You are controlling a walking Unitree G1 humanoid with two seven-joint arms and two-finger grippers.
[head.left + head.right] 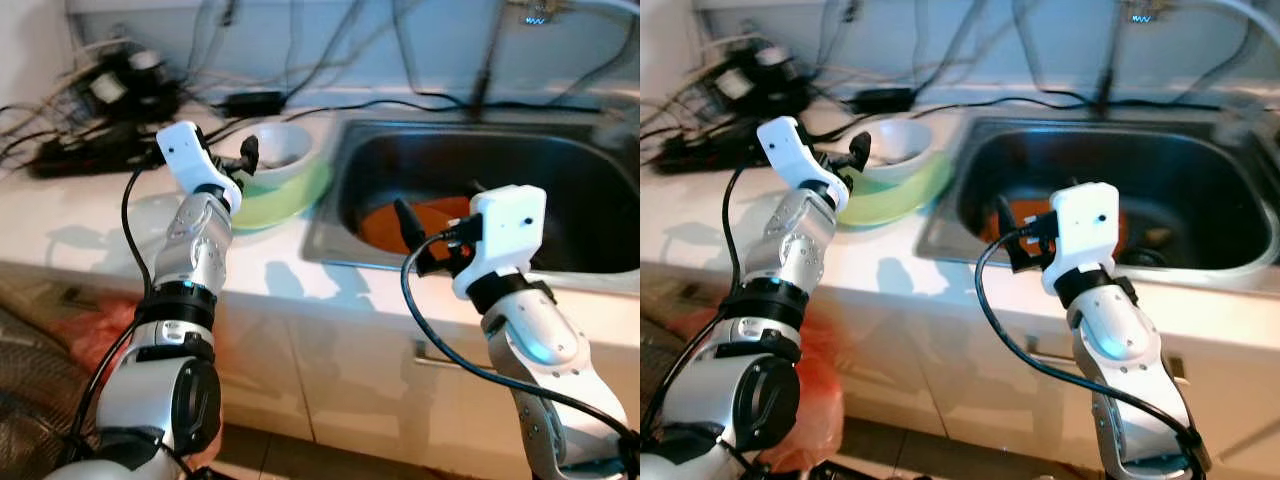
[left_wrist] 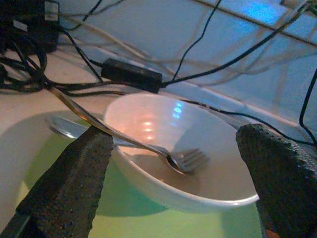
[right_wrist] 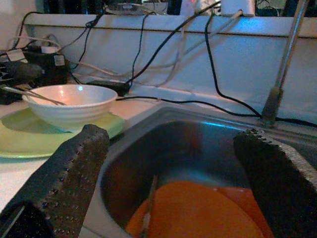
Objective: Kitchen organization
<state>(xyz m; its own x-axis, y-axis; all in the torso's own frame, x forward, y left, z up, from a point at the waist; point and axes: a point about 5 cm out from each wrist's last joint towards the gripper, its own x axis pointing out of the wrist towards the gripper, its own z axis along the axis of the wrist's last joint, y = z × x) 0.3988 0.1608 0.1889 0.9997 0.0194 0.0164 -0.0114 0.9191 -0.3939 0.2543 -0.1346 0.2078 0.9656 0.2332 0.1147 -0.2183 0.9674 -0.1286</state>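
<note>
A: Head views first. What sits on the white kitchen table [image 1: 70,225]?

B: A white ceramic bowl [image 1: 283,148] rests on a pale green round plate [image 1: 290,195], just beside the stainless steel sink [image 1: 345,140]. The left gripper [image 1: 247,158] hovers at the bowl's near rim. A tangle of black cables and power adapters [image 1: 110,110] lies along the back wall.

A: And the right side?

B: The right gripper [image 1: 408,222] hangs over the sink's front edge, above an orange flat dish [image 1: 400,222] lying in the basin. Below the table edge stand white cabinet doors [image 1: 330,370]; a red plastic bag [image 1: 825,400] shows near the floor.

A: The left wrist view?

B: The left gripper's two black fingers [image 2: 74,183] stand apart, one on each side of the bowl, clamped on nothing. A silver metal fork [image 2: 183,159] lies inside the bowl, tines down in the hollow, its handle leaning out over the rim. A second silver utensil [image 2: 64,126] lies in the bowl too, its handle also out over the rim.

A: The right wrist view?

B: The right gripper's fingers [image 3: 69,178] are also spread wide and empty, framing the sink basin. The orange dish lies at the bottom, with a thin utensil [image 3: 148,206] resting across it; what kind cannot be told. The bowl on its green plate stands on the table beyond the sink's rim, and a metal faucet stem [image 3: 282,64] rises at the back.
</note>
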